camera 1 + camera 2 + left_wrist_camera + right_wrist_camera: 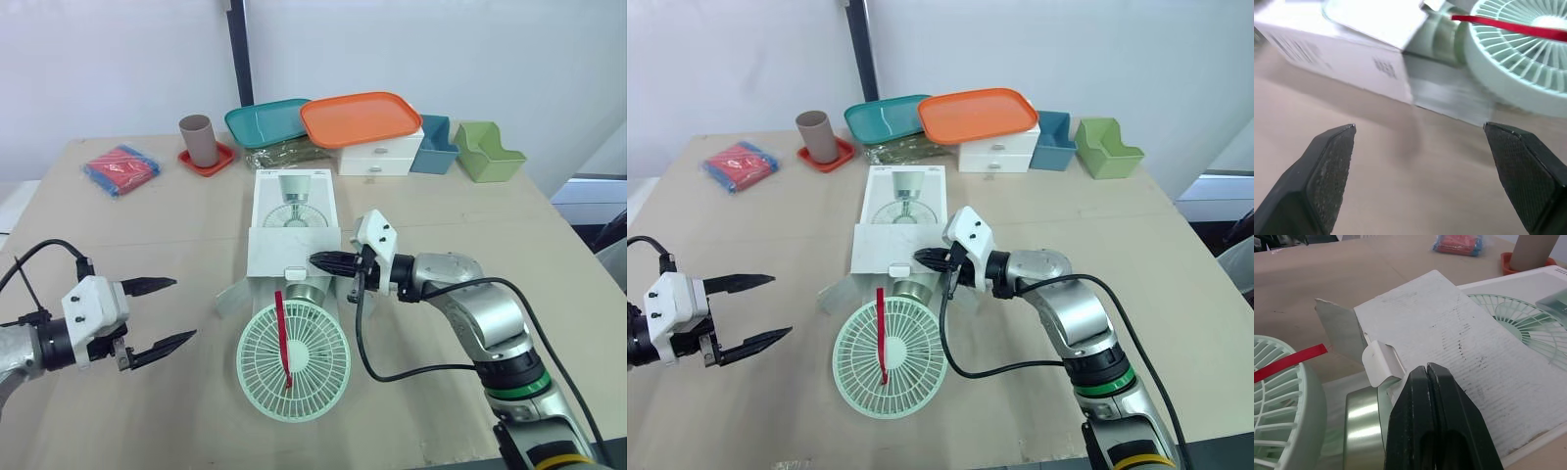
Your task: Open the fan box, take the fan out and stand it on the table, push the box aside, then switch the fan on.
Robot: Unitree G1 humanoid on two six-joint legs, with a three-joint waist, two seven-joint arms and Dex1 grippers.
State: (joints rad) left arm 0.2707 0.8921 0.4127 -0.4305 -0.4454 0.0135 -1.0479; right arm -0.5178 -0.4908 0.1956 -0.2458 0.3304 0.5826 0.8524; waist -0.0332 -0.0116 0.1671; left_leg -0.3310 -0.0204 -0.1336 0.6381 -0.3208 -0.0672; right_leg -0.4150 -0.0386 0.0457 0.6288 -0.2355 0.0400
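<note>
Bare tan wooden table (176, 215) lies open on the left, where the left gripper (183, 309) hovers spread wide, empty. The pale green round fan (318, 367) lies grille-up at the white cardboard box's (284, 250) near mouth, its base partly hidden inside. The right gripper (315, 261), fingers pressed together on nothing, sits at the near flap. An orange tray (361, 118) and a green bin (487, 152) crowd the far edge.
</note>
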